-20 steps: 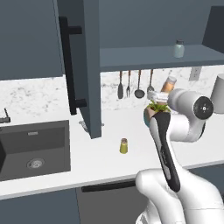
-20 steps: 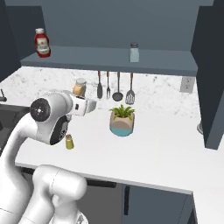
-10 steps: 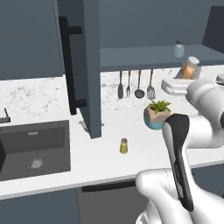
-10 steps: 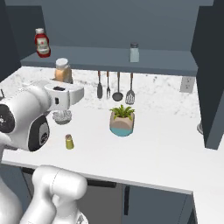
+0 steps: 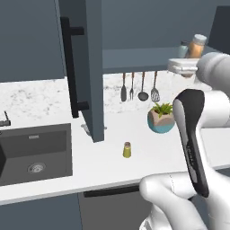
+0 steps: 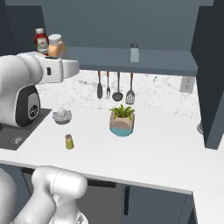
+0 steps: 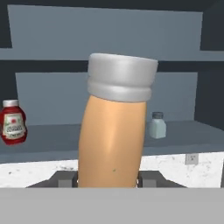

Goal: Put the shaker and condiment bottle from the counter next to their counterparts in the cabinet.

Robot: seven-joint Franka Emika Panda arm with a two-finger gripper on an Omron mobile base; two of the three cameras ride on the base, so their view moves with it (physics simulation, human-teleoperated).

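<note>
orange condiment bottle point(image 7: 113, 140) in gripper point(image 7: 108, 178)

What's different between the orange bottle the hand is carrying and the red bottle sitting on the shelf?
The condiment bottle is orange with a pale cap; the red bottle has a white label. The orange one is gripped in the hand, tilted, in the air; the red one stands upright on the cabinet shelf. Both are capped bottles.
</note>
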